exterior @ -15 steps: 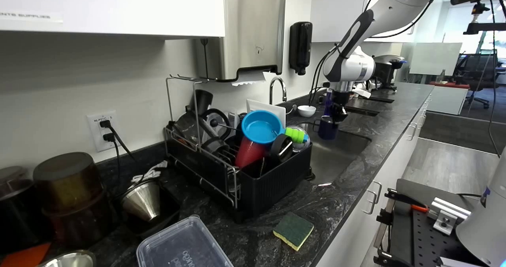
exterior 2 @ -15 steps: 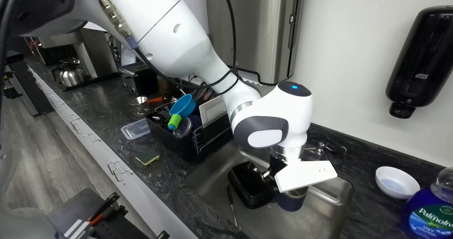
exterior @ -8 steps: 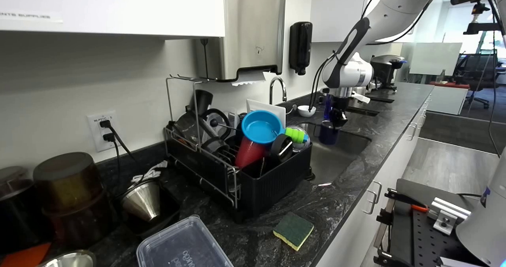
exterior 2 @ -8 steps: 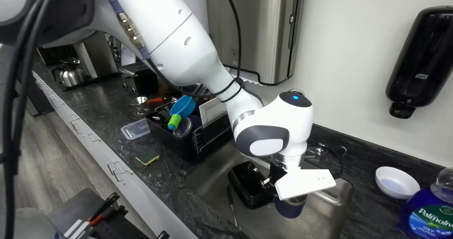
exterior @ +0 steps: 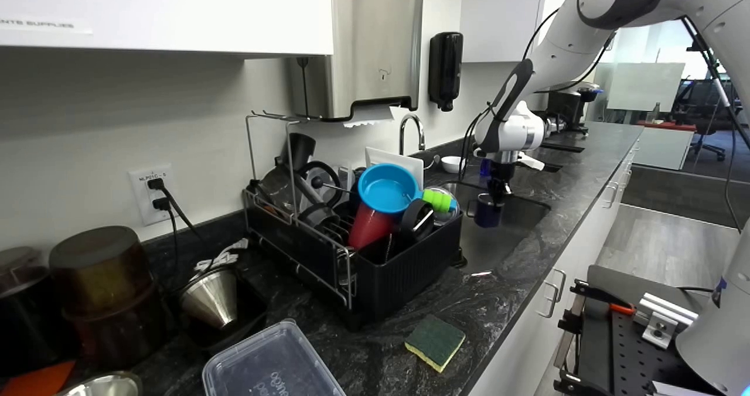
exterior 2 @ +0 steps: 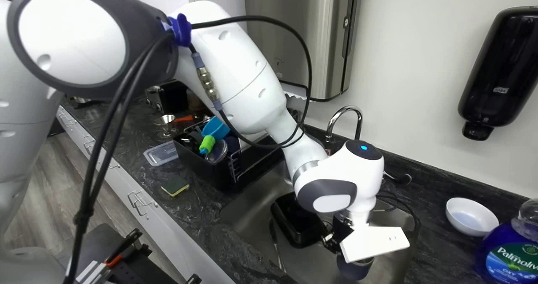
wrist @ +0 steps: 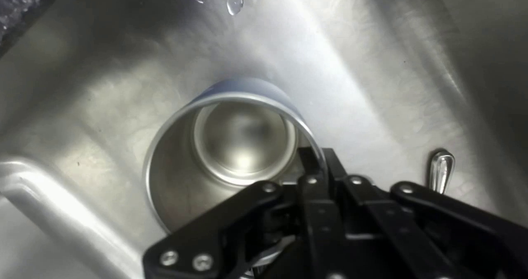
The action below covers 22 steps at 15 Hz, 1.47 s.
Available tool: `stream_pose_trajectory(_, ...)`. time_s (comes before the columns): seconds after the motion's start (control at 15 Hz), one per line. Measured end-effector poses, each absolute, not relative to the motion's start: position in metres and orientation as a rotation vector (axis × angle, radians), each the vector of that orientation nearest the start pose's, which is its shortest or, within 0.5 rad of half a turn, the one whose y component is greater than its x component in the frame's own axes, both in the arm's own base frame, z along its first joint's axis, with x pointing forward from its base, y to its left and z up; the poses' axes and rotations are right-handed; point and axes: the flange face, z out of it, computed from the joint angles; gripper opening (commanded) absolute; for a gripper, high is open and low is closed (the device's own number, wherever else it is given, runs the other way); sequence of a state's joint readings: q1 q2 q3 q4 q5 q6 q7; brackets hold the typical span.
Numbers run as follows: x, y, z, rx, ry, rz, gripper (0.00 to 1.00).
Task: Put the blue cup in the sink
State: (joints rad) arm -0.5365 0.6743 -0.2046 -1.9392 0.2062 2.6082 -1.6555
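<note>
The dark blue cup [exterior: 487, 211] hangs or stands upright inside the steel sink [exterior: 510, 238]. It also shows in an exterior view [exterior 2: 355, 272], partly hidden behind a white plate on the wrist. In the wrist view I look down into the cup [wrist: 247, 88] and its bare steel inside. My gripper [wrist: 318, 153] is shut on the cup's rim wall, one finger inside and one outside. In an exterior view the gripper [exterior: 500, 192] points straight down. The cup's handle points away from the gripper. I cannot tell whether the cup's base touches the sink floor [wrist: 123, 64].
A black container [exterior 2: 294, 223] lies in the sink beside the cup. A spoon handle [wrist: 441, 171] shows on the sink floor. A full dish rack [exterior: 410, 267] borders the sink. A faucet [exterior 2: 344, 111], white bowl [exterior 2: 470, 219], soap bottle [exterior 2: 512, 250] and sponge [exterior: 435, 342] stand around.
The arm has moved down, carrying the cup lower into the sink. In an exterior view the cup has also shifted a little to the right. The gripper has stayed shut on it.
</note>
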Motion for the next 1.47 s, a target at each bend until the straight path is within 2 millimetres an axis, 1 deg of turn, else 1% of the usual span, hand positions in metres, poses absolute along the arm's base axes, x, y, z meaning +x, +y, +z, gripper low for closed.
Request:
stream_pose_trajectory(0.13,0.453,-0.425,0.128,-2.922,-1.209,0.034,0.02)
stream_pose_trajectory(0.27,0.451,-0.432,0.122,-2.920,-1.215,0.043,0.02)
stream_pose_trajectory(0.6,0.450,-0.443,0.120,-2.917,-1.243,0.051,0.02)
stream_pose_trajectory(0.87,0.449,-0.444,0.117,-2.903,-1.268,0.065,0.02)
stream_pose_trajectory(1.0,0.450,-0.442,0.110,-2.889,-1.281,0.074,0.02)
stream_pose_trajectory(1.27,0.453,-0.435,0.087,-2.856,-1.319,0.097,0.02)
stream_pose_trajectory(1.47,0.458,-0.433,0.086,-2.853,-1.350,0.099,0.02)
